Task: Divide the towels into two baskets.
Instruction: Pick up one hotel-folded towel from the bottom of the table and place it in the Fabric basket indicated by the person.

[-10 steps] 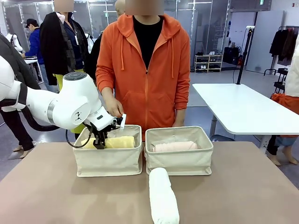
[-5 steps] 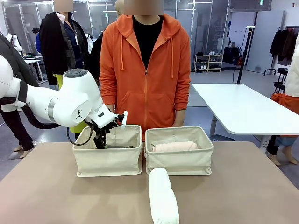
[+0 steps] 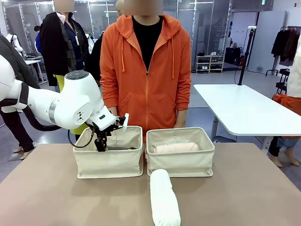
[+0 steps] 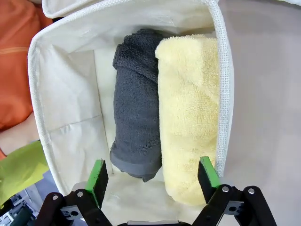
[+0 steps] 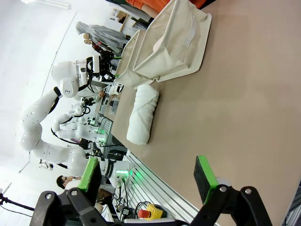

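1. The left gripper [image 3: 100, 144] is dipping into the left basket [image 3: 109, 162], with its fingers spread wide and nothing between them.
2. In the left wrist view, the left gripper [image 4: 153, 174] is hanging right over two towels that are lying side by side and touching: the dark grey towel [image 4: 136, 103] and the pale yellow towel [image 4: 190, 117]. The yellow one is pressing against a long wall of the basket.
3. The pale pink towel [image 3: 175, 148] is lying in the right basket [image 3: 181, 164], which is sitting just beside the left one.
4. The white towel [image 3: 164, 197] is lying out on the table [image 3: 47, 188], just in front of the right basket.
5. The right gripper [image 5: 146, 173] is hovering over bare table, with its fingers apart and empty, well away from the white towel.
6. A person in an orange hoodie [image 3: 148, 70] is standing behind the baskets.
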